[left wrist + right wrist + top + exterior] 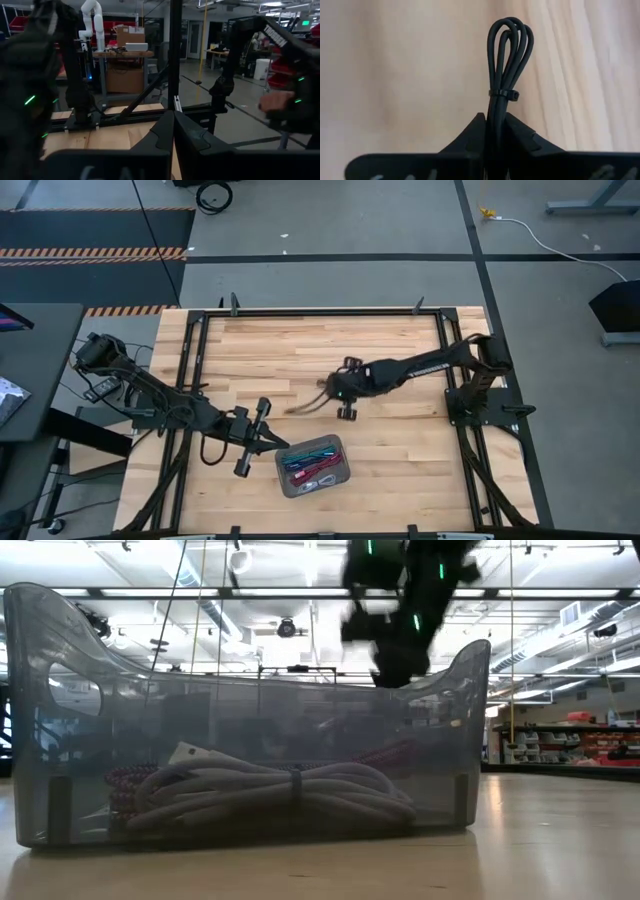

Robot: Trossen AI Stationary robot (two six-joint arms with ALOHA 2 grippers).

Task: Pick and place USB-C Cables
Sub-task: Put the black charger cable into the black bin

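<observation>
My right gripper is over the middle of the table, shut on the black cable bundle, whose looped end sticks out past the fingers. The grey tray stands near the table's near edge. It holds the dark red, teal, purple-blue and silver-grey bundles. In the low view the silver-grey bundle lies on the tray floor, with the dark red one behind it. My left gripper waits shut just left of the tray. My right gripper pinches the black cable bundle between its two fingers, just below the small tie that binds the strands. The fingers lie along the bundle. The looped end points straight out beyond the fingertips. The high view shows the bundle as a blurred streak.
A black metal frame runs around the wooden tabletop. Bare wood lies on the far half of the table and right of the tray. The right arm's base stands at the right edge. A dark arm hangs above the tray in the low view.
</observation>
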